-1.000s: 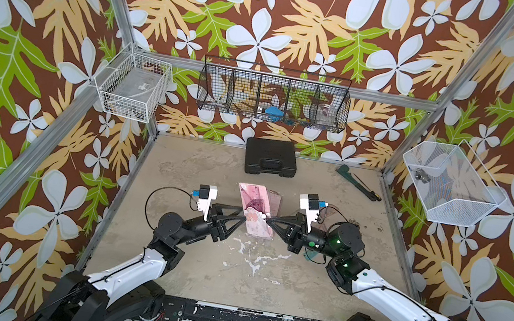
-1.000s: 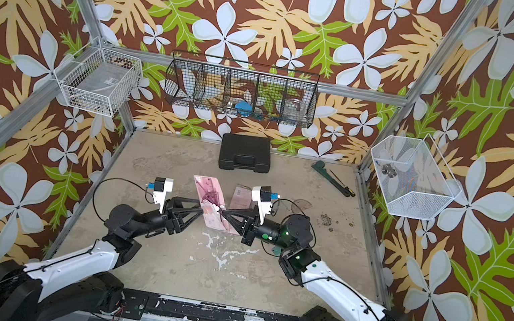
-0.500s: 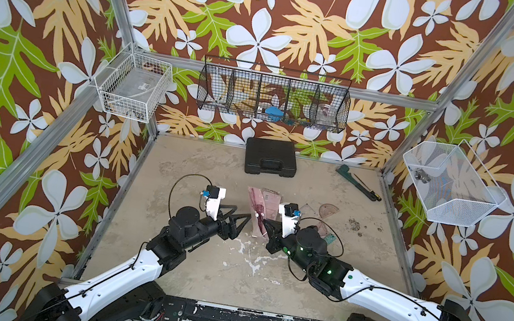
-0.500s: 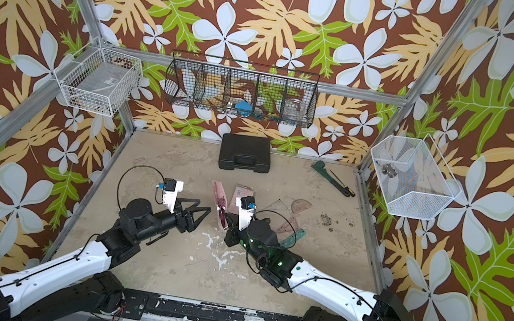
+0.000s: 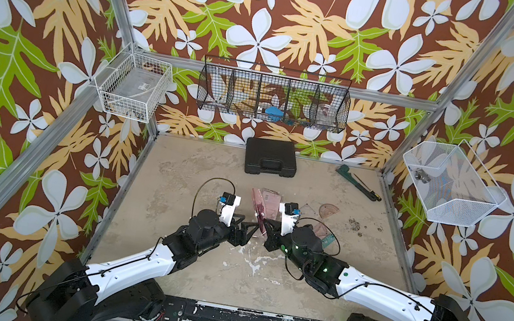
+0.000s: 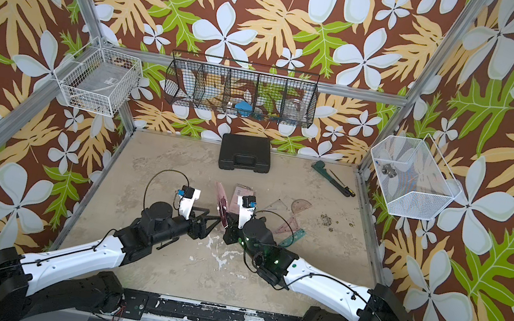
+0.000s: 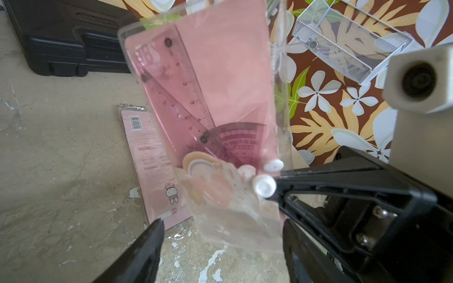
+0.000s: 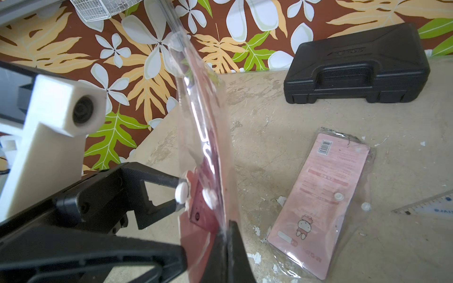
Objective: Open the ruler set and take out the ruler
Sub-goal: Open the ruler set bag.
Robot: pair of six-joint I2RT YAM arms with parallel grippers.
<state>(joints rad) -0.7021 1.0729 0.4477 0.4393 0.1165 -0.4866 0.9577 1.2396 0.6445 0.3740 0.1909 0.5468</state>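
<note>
Your right gripper has its fingers pressed together on the low edge of the pink ruler set pouch, holding it stood on end over the tabletop. Your left gripper has its fingers spread with nothing between them; both tips aim at the pouch's broad face from the side, so the sheet lies across those fingers, not between them. One left fingertip sits just beside a white snap stud; whether it touches, I cannot tell.

Going outward: the snap end is the low end, right at both sets of fingers; the pouch's long axis runs up and away from them, leaning toward the back wall. Inside, the straight ruler lies along that axis, slightly skewed; its near end sits by the protractor, just above the studs.

So the ruler would have to come out downward, toward your fingers; the left arm is the free one and as near as the right. My read: the clear flap looks loose already, and the left jaws need turning edge-on to the mouth before closing. A second pink pack lies flat just beyond, apart from the held one — leave it.
</note>
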